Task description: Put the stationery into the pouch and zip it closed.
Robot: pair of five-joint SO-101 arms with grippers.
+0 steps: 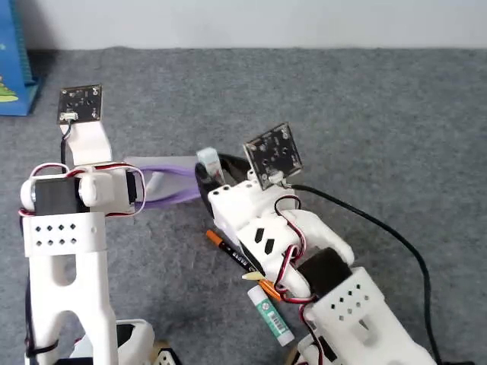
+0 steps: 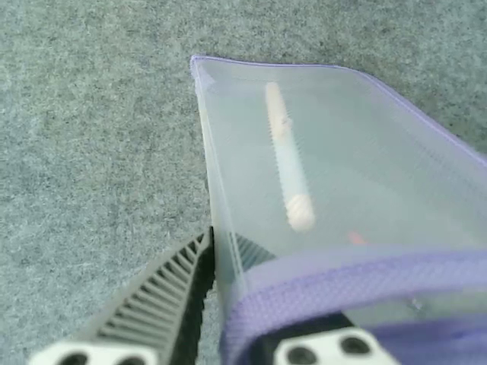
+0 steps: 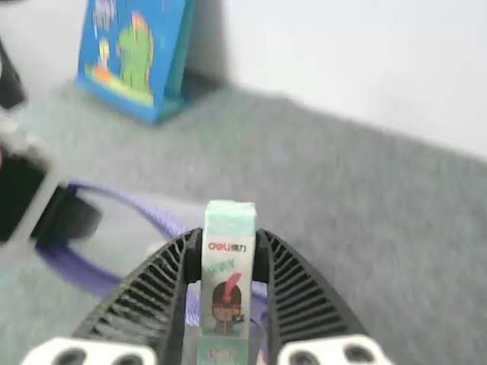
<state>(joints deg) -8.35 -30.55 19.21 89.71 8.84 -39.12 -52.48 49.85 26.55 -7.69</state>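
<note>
A translucent pouch [image 1: 161,181] with a purple zip edge lies between the two arms. My left gripper [image 2: 228,304] is shut on the pouch's edge [image 2: 335,270] near the opening, and a pale pen [image 2: 288,160] lies inside. My right gripper [image 3: 224,258] is shut on a small pale green eraser [image 3: 225,285], held upright just above the pouch's purple rim [image 3: 99,255]. In the high view the eraser [image 1: 208,161] sits at the pouch's right end. An orange and black marker [image 1: 228,251] and a white glue stick [image 1: 271,313] lie on the carpet under the right arm.
Grey carpet [image 1: 365,122] covers the table. A blue picture book [image 1: 11,76] leans at the far left by the wall, and it is the blue book [image 3: 135,55] beyond the pouch in the right wrist view. A black cable [image 1: 380,228] trails right of the right arm.
</note>
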